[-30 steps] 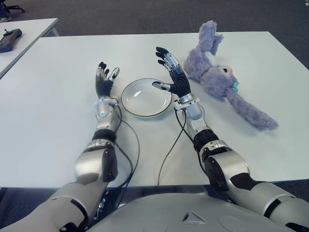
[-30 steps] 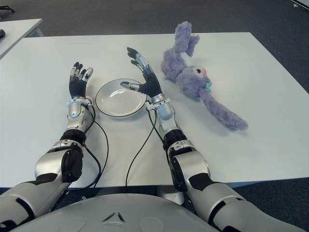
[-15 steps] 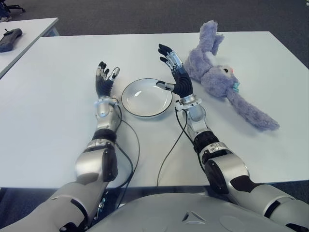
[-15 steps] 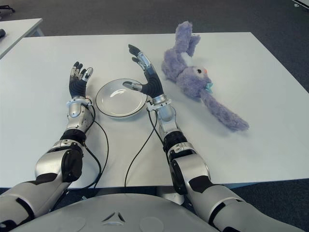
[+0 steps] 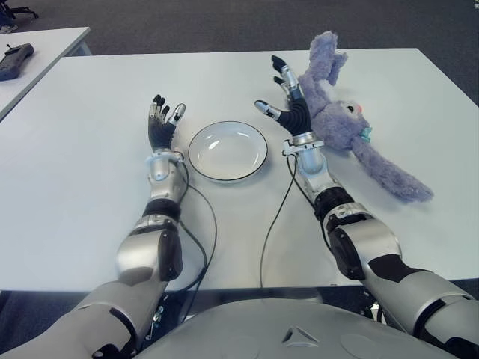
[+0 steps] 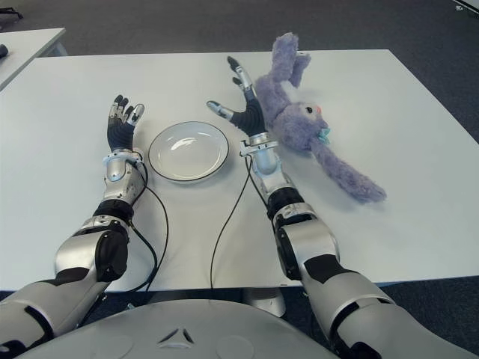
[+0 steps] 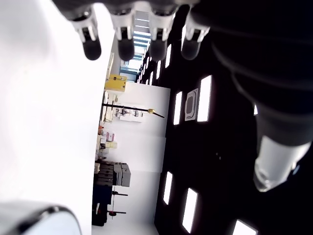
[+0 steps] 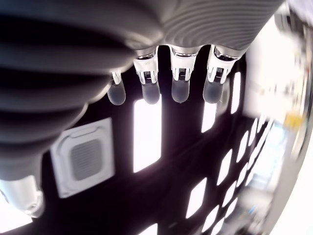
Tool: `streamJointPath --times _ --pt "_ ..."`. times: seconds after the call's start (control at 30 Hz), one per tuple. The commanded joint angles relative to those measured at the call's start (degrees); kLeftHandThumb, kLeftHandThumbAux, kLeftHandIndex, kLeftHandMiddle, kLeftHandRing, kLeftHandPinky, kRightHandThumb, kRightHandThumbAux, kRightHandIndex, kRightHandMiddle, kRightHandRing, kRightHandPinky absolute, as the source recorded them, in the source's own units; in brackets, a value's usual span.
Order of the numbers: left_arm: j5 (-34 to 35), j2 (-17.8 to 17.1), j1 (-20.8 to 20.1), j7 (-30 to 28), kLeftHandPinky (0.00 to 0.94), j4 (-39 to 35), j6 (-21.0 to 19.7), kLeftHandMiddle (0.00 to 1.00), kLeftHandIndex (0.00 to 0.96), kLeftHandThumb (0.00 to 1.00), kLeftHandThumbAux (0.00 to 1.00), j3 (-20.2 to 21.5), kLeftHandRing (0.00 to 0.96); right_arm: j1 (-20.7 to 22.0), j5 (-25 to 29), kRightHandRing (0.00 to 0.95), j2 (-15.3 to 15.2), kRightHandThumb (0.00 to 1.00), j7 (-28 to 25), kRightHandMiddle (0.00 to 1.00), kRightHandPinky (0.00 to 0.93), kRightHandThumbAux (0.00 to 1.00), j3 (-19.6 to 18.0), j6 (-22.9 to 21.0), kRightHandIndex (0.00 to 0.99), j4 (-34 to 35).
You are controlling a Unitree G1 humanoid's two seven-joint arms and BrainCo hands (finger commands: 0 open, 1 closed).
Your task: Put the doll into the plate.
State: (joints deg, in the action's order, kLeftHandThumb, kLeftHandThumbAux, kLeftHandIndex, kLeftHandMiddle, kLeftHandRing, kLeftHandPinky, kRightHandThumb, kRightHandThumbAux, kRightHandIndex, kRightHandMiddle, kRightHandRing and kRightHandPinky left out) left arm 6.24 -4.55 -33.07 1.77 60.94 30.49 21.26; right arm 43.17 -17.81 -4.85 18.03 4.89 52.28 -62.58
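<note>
Purple doll (image 5: 337, 120) beside spread right hand (image 5: 290, 105) (empty); plate (image 5: 227, 150) clear; left hand (image 5: 162, 127) open.

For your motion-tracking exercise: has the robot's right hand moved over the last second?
Yes. The right hand left the plate's rim, moving right and away, toward the doll.

Fluffy plush doll (image 5: 335, 120), glossy ceramic-looking plate (image 5: 227, 150), smooth matt table (image 5: 90, 172).
</note>
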Motion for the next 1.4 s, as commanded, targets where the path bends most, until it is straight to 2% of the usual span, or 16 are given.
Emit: streamJointPath --times 0.03,0.27,0.43,1.03,1.4 --pt "1.04 3.16 17.24 0.12 0.000 12.22 -1.35 0.000 0.000 0.000 0.624 1.26 0.000 3.45 -7.92 0.000 -2.86 0.173 10.71 0.000 0.000 0.515 3.87 -6.33 0.000 -5.15" --pt "0.74 2.98 17.38 0.07 0.000 12.23 -0.97 0.000 0.000 0.000 0.630 0.97 0.000 5.47 -12.37 0.000 -4.05 0.173 16.41 0.000 0.000 0.514 7.63 -11.81 0.014 -7.77" --pt "0.94 2.91 17.40 -0.26 0.000 12.21 -0.90 0.000 0.000 0.000 0.637 1.13 0.000 6.54 -12.54 0.000 -4.49 0.172 15.79 0.000 0.000 0.523 8.29 -14.61 0.013 -9.91" --pt "1.61 2.87 17.19 -0.79 0.010 12.30 -1.14 0.001 0.000 0.000 0.634 1.72 0.000 8.66 -12.01 0.000 -5.80 0.108 14.00 0.000 0.000 0.439 8.60 -22.03 0.011 -13.38" --pt "1.78 3.22 16.88 -0.71 0.011 12.33 -1.12 0.010 0.000 0.000 0.628 1.84 0.000 9.77 -10.45 0.000 -6.55 0.116 11.29 0.000 0.000 0.479 7.27 -24.48 0.012 -14.14"
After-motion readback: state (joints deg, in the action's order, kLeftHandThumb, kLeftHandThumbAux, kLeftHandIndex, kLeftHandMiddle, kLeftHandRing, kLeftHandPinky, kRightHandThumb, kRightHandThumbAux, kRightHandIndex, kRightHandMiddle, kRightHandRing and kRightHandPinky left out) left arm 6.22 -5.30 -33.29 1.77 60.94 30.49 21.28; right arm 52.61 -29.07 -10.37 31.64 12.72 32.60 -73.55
